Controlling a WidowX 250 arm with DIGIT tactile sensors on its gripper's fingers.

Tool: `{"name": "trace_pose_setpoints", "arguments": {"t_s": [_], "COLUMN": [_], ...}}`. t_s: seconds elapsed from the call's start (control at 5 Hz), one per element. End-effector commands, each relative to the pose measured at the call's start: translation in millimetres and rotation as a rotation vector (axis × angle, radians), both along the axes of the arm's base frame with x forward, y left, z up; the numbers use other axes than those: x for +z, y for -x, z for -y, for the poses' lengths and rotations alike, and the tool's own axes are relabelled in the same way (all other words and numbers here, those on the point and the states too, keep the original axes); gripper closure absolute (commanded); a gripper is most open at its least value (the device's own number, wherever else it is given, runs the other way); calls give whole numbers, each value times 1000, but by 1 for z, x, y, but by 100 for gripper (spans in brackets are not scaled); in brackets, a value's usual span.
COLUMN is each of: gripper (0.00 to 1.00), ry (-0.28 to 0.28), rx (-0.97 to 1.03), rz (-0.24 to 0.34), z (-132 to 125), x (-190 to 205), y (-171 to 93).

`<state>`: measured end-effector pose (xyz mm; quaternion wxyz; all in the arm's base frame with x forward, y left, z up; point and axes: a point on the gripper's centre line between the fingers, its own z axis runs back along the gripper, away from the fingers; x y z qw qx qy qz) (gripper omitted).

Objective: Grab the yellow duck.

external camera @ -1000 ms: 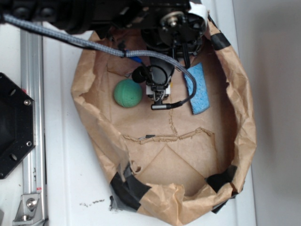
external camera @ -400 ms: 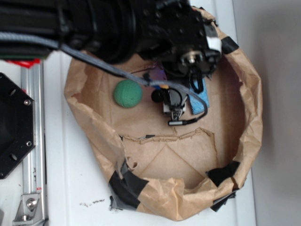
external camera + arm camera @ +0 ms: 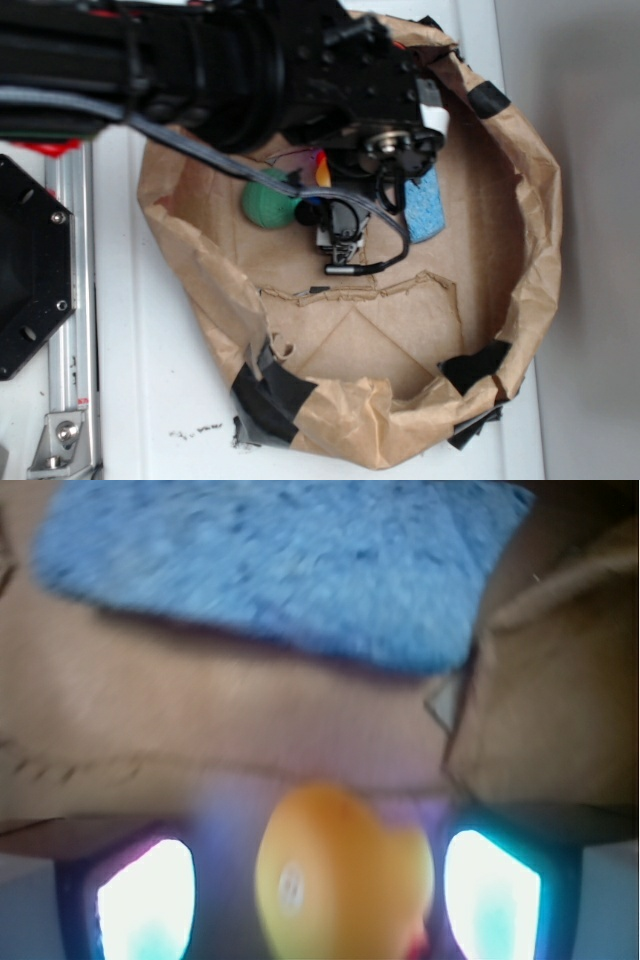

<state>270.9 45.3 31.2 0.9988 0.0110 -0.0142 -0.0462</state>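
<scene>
The yellow duck point(image 3: 340, 880) fills the lower middle of the blurred wrist view, lying between my two glowing fingers point(image 3: 145, 900). My gripper point(image 3: 320, 895) is open around it. A gap shows on the duck's left side, and the right finger is very near it. From outside, only an orange sliver of the duck point(image 3: 322, 176) shows under the black arm, inside the brown paper bag point(image 3: 520, 260). The gripper's fingertips are hidden there by the arm.
A green ball point(image 3: 262, 200) lies just left of the gripper, partly covered by the arm. A flat blue sponge point(image 3: 425, 212) lies to its right, seen ahead as the sponge point(image 3: 280, 565) in the wrist view. The bag's crumpled walls ring everything.
The arm swung right toward the sponge, then came back left. It now sits beside the green ball and covers part of it.
</scene>
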Motion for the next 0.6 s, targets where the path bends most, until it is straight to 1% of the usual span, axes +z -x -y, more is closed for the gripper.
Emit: {"name": "trace_pose_setpoints", "arguments": {"t_s": [0.0, 0.4], "gripper": [0, 0], "ry": [19, 19], "rx": [30, 65], "rz": [135, 158], "z": [-19, -29], "x": [34, 43], "y": [0, 4]}}
